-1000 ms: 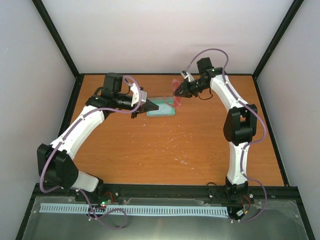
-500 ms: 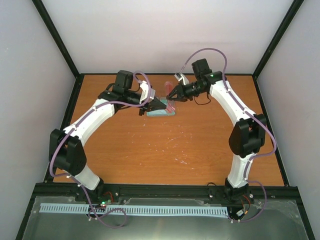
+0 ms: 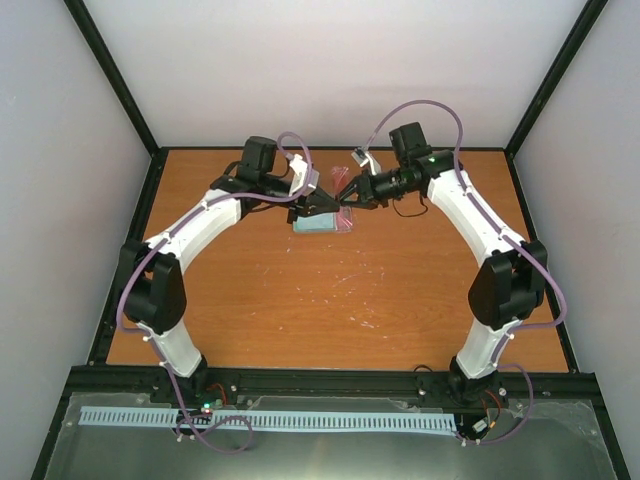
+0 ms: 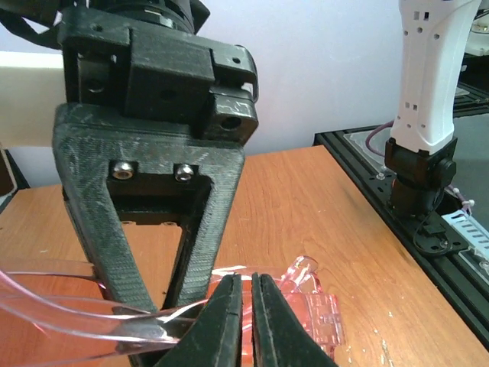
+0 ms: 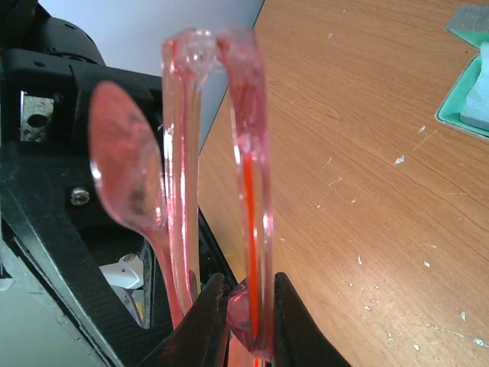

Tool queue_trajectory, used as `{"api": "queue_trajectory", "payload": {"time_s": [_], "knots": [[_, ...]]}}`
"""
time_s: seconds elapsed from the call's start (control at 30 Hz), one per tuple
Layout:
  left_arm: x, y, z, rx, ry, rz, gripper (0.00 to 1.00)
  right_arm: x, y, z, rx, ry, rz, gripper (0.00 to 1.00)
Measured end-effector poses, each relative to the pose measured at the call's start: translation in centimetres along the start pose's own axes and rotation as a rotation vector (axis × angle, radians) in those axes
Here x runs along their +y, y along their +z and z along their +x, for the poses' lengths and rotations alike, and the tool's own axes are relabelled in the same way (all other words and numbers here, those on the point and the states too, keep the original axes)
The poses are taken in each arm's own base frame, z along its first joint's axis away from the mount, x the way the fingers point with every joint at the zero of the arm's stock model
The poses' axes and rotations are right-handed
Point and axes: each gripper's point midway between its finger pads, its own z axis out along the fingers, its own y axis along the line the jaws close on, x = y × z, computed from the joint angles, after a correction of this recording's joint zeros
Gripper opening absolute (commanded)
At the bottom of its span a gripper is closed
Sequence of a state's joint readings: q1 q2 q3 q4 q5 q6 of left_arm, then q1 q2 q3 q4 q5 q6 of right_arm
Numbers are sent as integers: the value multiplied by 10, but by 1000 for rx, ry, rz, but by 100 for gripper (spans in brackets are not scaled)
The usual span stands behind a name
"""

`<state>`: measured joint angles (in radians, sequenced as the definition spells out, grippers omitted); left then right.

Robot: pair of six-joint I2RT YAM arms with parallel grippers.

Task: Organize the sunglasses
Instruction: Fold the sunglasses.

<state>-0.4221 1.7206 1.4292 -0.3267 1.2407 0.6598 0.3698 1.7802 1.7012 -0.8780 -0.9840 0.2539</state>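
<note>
The sunglasses [image 3: 344,214] have a red-pink translucent frame and are held up over the far middle of the table. My right gripper [image 3: 346,196] is shut on them. In the right wrist view the frame's edge [image 5: 252,153] stands upright, pinched between my fingertips [image 5: 246,306]. My left gripper [image 3: 334,205] meets it from the left. In the left wrist view its jaws [image 4: 246,306] are almost together, right against the pink frame [image 4: 309,306]. I cannot tell if they pinch it. The right gripper's black fingers [image 4: 208,229] fill that view.
The open grey case with teal lining [image 3: 315,224] lies under the two grippers. It also shows in the right wrist view [image 5: 451,107] with a light blue cloth [image 5: 480,107] inside. The orange wooden table [image 3: 340,290] is ringed by black frame rails.
My left gripper has swung right across the case up to the sunglasses. My right gripper has carried the sunglasses left and higher to meet it.
</note>
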Motion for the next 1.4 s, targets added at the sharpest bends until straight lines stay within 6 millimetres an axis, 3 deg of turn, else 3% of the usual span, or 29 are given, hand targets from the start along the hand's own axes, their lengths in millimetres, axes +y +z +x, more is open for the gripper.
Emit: {"api": "queue_trajectory", "payload": {"time_s": [0.3,0.43,0.53,0.7,0.87,1.03,1.4], "knots": [[18,-5,0,21,-15,-73,45,-19,8,11,2,57,22,3],[29,-25,-8,34,-45,-173,40,-30,16,9,-26,80,10,3],[40,-52,-17,30,-97,-256,36,-34,20,0,-70,82,-16,4],[51,-76,-8,24,-265,-313,35,-37,19,-18,-193,68,-76,7],[45,-70,3,5,-431,-258,31,-28,10,-33,-318,21,-155,7],[49,-64,11,-2,-555,-192,31,-7,-2,-44,-423,-72,-252,5],[49,-61,9,-14,-640,-132,31,29,-24,-51,-525,-160,-404,3]]}}
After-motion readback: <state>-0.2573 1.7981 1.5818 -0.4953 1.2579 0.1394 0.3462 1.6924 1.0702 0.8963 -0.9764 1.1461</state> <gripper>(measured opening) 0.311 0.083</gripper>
